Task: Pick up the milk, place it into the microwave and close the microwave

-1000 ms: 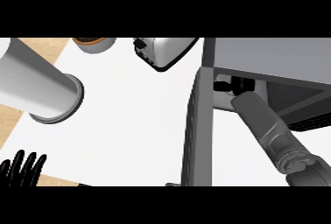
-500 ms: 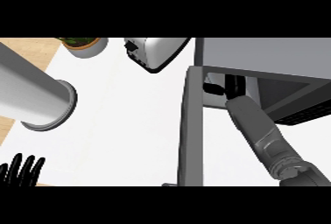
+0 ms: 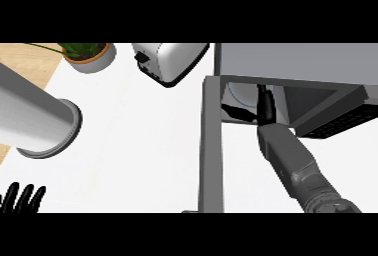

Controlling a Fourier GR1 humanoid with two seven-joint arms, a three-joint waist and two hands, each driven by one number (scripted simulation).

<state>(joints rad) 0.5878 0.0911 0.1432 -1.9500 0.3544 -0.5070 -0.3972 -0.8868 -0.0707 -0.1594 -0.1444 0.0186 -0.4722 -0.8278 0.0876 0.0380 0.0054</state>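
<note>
The microwave (image 3: 295, 60) stands at the upper right with its door (image 3: 211, 150) swung open, seen edge-on as a grey upright bar. My right forearm (image 3: 295, 160) reaches into the cavity, and the black right hand (image 3: 265, 104) is inside it. The round glass turntable shows just left of the hand in the cavity. Whether the hand touches it is hidden. My left hand (image 3: 22, 198) rests at the lower left edge, fingers straight and pointing up, holding nothing.
A large grey cylinder (image 3: 37, 120) lies across the left of the white counter (image 3: 140, 150). A toaster (image 3: 170, 60) stands behind, left of the microwave. A potted plant (image 3: 90, 54) sits at the back left near the counter's edge.
The view has swung, so the microwave and its door now sit further left and the potted plant shows fully. My right hand has drawn back towards the cavity's opening. The left hand stays put.
</note>
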